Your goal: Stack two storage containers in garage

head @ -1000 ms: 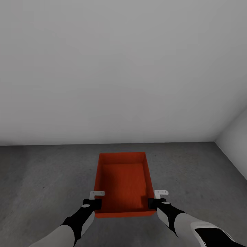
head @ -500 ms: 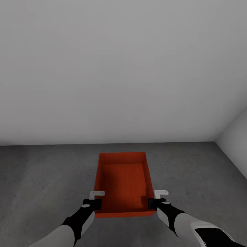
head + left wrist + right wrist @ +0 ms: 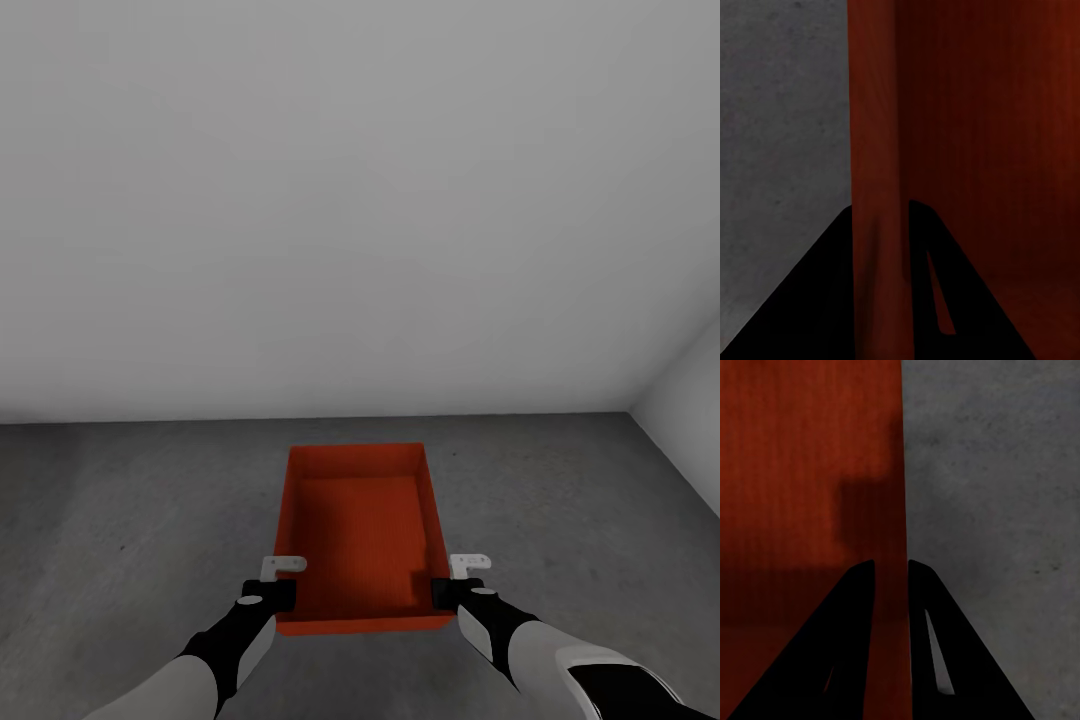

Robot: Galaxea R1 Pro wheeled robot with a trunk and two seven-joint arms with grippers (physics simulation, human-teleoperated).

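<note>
Grey concrete floor (image 3: 130, 520) meets a white wall (image 3: 360, 200). Your left gripper (image 3: 283, 592) and right gripper (image 3: 443, 590) each pinch a side wall of the orange container (image 3: 360, 520).

The bin (image 3: 362, 530) is held above the floor (image 3: 120, 520), before the wall (image 3: 340, 200). The left gripper (image 3: 276, 594) flanks its near left corner, the right gripper (image 3: 440, 592) its near right.

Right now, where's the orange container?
Head view, low centre: the orange container is over the grey floor near the white wall, its side walls pinched by the left claw and right claw.
</note>
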